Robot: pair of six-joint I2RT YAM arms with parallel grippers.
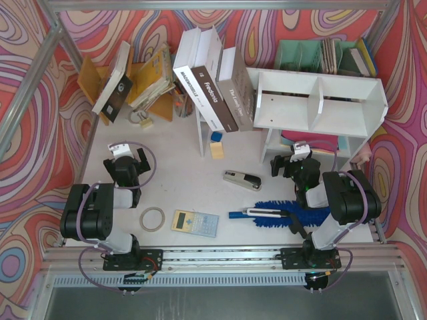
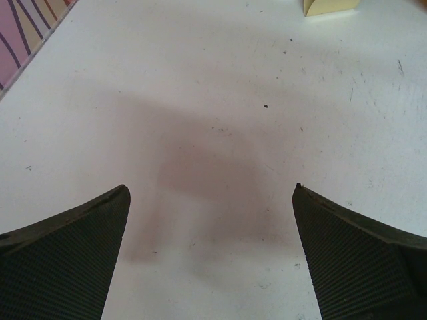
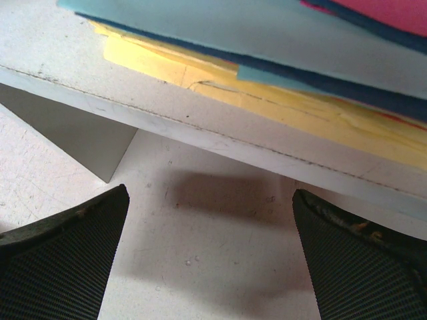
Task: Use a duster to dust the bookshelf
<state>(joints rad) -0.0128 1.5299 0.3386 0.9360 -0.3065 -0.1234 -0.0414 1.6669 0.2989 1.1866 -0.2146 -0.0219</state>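
Note:
The white bookshelf (image 1: 320, 100) stands at the back right, and its lower tier holds flat coloured folders. The blue fluffy duster (image 1: 283, 212) lies on the table in front of it, with its slim handle (image 1: 243, 215) pointing left. My right gripper (image 1: 293, 160) hangs open above the table just before the shelf's lower board (image 3: 200, 130), a little behind the duster. In the right wrist view the right gripper (image 3: 210, 192) has only bare table between its fingers. My left gripper (image 1: 127, 155) is open over bare table at the left. The left wrist view shows the left gripper (image 2: 210, 189) holding nothing.
A grey stapler (image 1: 241, 179) lies mid-table. A tape ring (image 1: 152, 219) and a calculator (image 1: 195, 223) sit near the front. Upright books (image 1: 213, 87), a yellow wooden rack (image 1: 133, 80) and a green file organiser (image 1: 320, 57) line the back. A small yellow block (image 1: 217, 149) lies near the books.

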